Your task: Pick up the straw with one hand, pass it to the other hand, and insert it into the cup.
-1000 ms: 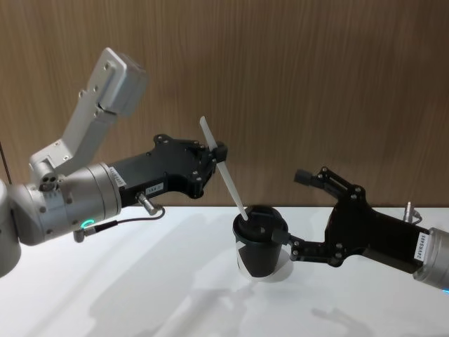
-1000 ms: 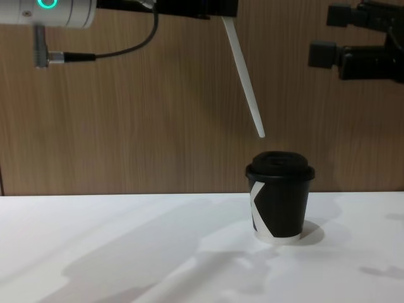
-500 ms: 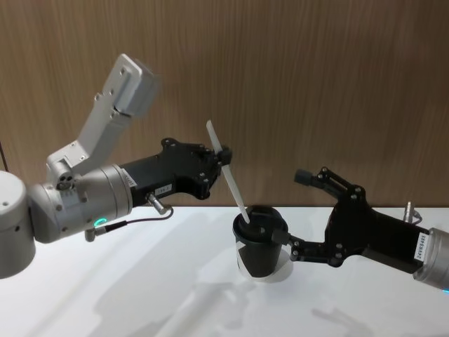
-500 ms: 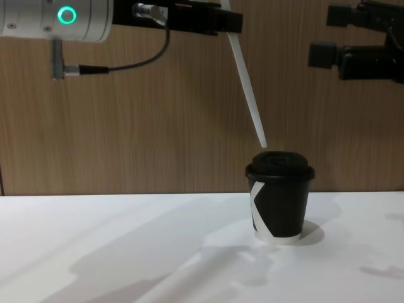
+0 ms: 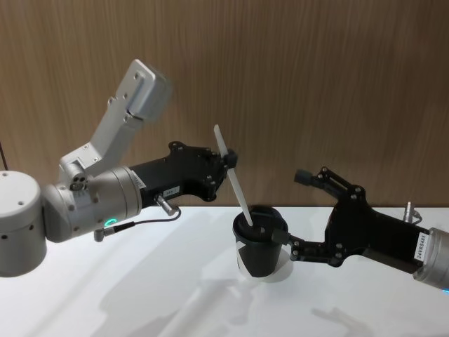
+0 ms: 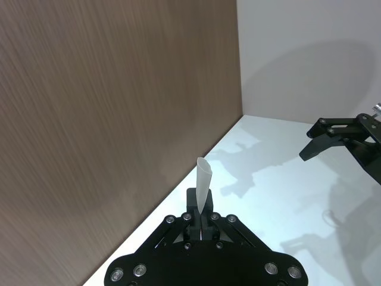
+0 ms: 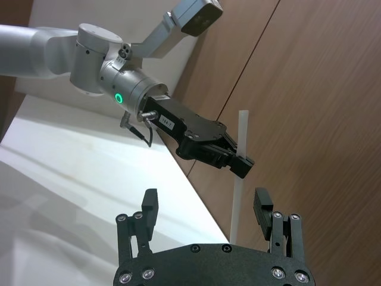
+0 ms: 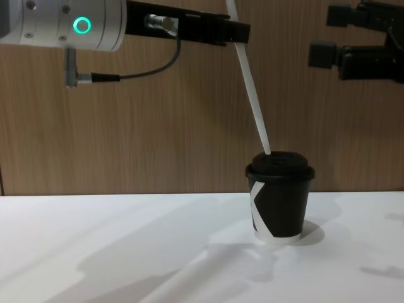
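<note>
— Straw (image 5: 233, 175), where is it? Start from the left.

— Pinched near its upper end by the left gripper (image 5: 226, 159), the one with the silver-grey wrist (image 5: 105, 200) and green ring (image 8: 81, 26). Its fingers are pressed together on the straw, which leans down and to the right.

— And the lower tip?

— In the chest view the straw (image 8: 251, 88) ends right at the top of the domed lid (image 8: 281, 161) of the black cup (image 8: 280, 205). From the head view the tip sits over the lid's left part; whether it has entered the hole, I cannot tell.

— The cup itself?

— Upright on the white table (image 5: 140, 288), near the wooden wall (image 5: 316, 84).

— Further right?

— The right gripper (image 5: 289, 210) hangs with fingers spread wide, holding nothing; its lower fingertip is well above the cup's rim and off to the right, the upper one higher still.
</note>
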Motion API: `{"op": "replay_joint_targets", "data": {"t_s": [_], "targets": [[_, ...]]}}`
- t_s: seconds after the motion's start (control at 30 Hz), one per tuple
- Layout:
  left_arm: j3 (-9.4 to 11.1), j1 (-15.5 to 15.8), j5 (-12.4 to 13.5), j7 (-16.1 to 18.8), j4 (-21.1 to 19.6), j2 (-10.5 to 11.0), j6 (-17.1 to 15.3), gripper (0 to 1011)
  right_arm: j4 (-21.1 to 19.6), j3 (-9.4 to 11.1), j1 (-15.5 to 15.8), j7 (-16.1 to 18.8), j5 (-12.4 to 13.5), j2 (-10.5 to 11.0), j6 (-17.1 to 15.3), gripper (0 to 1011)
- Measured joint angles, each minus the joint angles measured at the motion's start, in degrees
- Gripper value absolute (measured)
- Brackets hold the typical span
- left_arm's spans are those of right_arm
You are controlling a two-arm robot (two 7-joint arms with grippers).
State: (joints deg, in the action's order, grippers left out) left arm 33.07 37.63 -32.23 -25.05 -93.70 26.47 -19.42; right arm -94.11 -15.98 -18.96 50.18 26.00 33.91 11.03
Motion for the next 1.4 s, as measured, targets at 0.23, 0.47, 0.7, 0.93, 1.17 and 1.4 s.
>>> {"op": "replay_joint_targets", "data": {"t_s": [0.23,0.47,0.7,0.93,1.17,1.4], "targets": [[0.40,0.44,0.73,-0.21,0.98,-0.78,0.07,8,0.00,0.00,0.00,0.00,0.00,0.00,0.00,1001],[0.73,0.88,1.31,-0.67,2.03,-1.56,0.23,8,0.00,0.00,0.00,0.00,0.00,0.00,0.00,1001],[0.94,1.22,1.77,-1.04,2.88,-2.19,0.37,8,0.00,0.00,0.00,0.00,0.00,0.00,0.00,1001],[1.10,1.42,2.18,-1.31,3.59,-2.64,0.44,8,0.00,0.00,0.00,0.00,0.00,0.00,0.00,1001],[1.25,1.59,2.52,-1.56,4.20,-3.01,0.48,7,0.00,0.00,0.00,0.00,0.00,0.00,0.00,1001],[1.39,1.77,2.65,-1.85,4.71,-3.31,0.48,8,0.00,0.00,0.00,0.00,0.00,0.00,0.00,1001]]}}
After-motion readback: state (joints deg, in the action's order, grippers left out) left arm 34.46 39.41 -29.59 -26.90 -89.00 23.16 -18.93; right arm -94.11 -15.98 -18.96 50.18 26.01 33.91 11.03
